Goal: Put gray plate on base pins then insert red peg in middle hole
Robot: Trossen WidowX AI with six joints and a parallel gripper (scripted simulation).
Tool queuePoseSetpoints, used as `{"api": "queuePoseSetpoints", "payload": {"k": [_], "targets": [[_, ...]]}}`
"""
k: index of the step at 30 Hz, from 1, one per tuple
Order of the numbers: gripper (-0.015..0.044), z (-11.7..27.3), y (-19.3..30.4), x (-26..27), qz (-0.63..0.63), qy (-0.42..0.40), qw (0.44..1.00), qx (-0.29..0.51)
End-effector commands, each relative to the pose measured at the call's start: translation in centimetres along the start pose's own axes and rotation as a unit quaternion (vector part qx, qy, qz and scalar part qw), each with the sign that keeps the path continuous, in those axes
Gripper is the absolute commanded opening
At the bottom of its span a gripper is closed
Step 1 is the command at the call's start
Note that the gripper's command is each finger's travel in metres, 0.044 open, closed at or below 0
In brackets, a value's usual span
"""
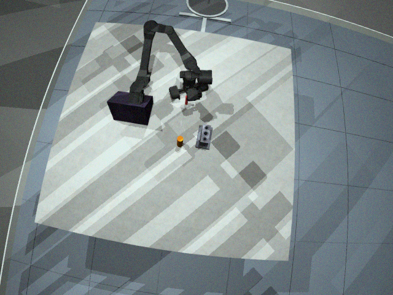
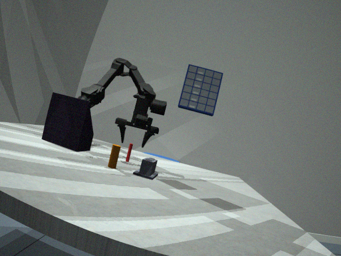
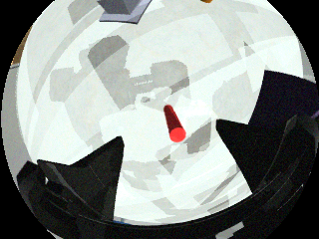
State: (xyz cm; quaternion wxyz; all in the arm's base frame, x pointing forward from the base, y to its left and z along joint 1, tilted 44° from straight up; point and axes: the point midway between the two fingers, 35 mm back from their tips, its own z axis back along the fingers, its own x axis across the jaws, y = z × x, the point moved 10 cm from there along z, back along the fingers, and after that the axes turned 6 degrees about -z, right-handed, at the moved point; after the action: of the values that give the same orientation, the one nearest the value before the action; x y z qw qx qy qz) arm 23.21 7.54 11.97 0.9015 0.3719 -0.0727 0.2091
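Observation:
The gray plate (image 1: 202, 133) (image 2: 149, 159) appears to lie flat on top of the base (image 1: 199, 144) (image 2: 139, 174) (image 3: 142, 15). Its three holes show in a row in the top view, and the middle one holds no peg. The pins cannot be made out. The red peg (image 1: 186, 100) (image 2: 129, 153) (image 3: 172, 121) stands upright on the table, away from the base. My gripper (image 2: 132, 144) (image 3: 170, 133) is open and empty, pointing down above the peg. In the wrist view the peg appears between the two fingers, its top below the fingertips.
An orange cylinder (image 1: 180, 141) (image 2: 114, 157) stands upright beside the base, on the side toward the arm's dark box (image 1: 129, 111) (image 2: 67, 124) (image 3: 284, 100). A blue grid panel (image 2: 201, 89) shows in the background of the exterior view.

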Motion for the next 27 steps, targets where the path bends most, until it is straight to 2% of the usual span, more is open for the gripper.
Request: {"api": "queuePoseSetpoints", "payload": {"k": [1,19,27], "targets": [[0.0440,-1.0,-0.2,-0.3,-0.008,0.008,1.000,0.000],[0.0440,-3.4,0.0,-0.5,-0.009,0.007,1.000,0.003],[0.0230,-3.4,0.0,-0.5,-0.009,0.007,1.000,0.003]]}}
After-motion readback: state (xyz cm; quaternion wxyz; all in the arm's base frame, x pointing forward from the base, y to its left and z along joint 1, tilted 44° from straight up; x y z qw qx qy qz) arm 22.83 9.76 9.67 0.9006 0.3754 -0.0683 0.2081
